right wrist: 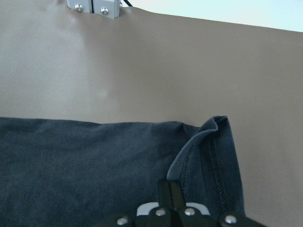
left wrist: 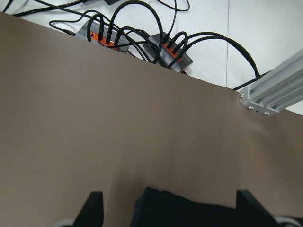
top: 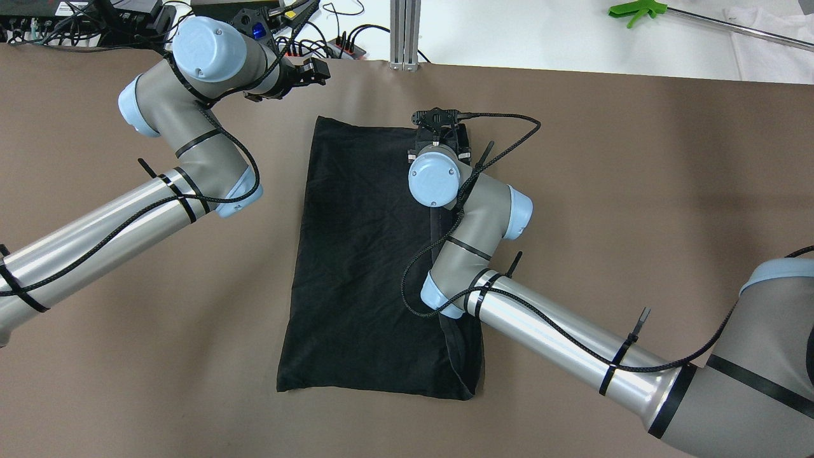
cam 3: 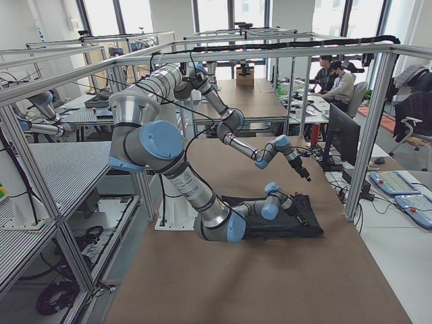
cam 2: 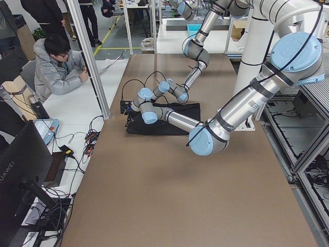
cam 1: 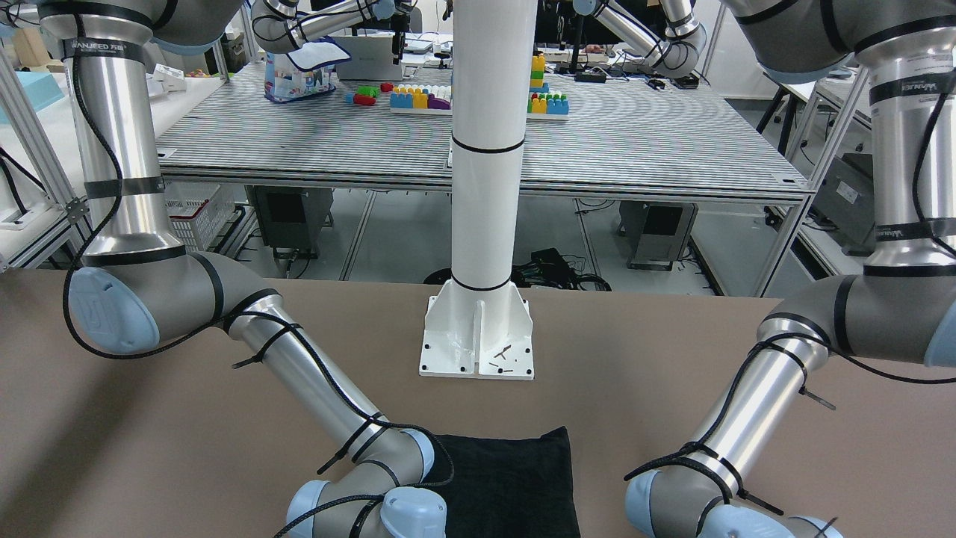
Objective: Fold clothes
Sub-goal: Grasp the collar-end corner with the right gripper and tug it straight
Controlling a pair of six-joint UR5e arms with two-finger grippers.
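Observation:
The clothes (top: 369,254) are one black piece of fabric lying flat on the brown table, also seen in the front view (cam 1: 515,478). My right gripper (top: 439,137) sits low at the fabric's far right corner. In the right wrist view its fingers (right wrist: 169,187) are pressed together on the clothes (right wrist: 94,161), beside a raised hemmed fold. My left gripper (top: 317,70) hovers beyond the far left corner. In the left wrist view the left gripper (left wrist: 170,196) stands open, and the corner of the clothes (left wrist: 189,213) shows between its fingers, untouched.
The white pillar's base plate (cam 1: 478,336) stands on the robot's side of the table. Power strips with cables (left wrist: 137,40) and an aluminium post (top: 405,32) line the far edge. A green tool (top: 636,9) lies beyond it. A person (cam 2: 56,67) sits off that edge.

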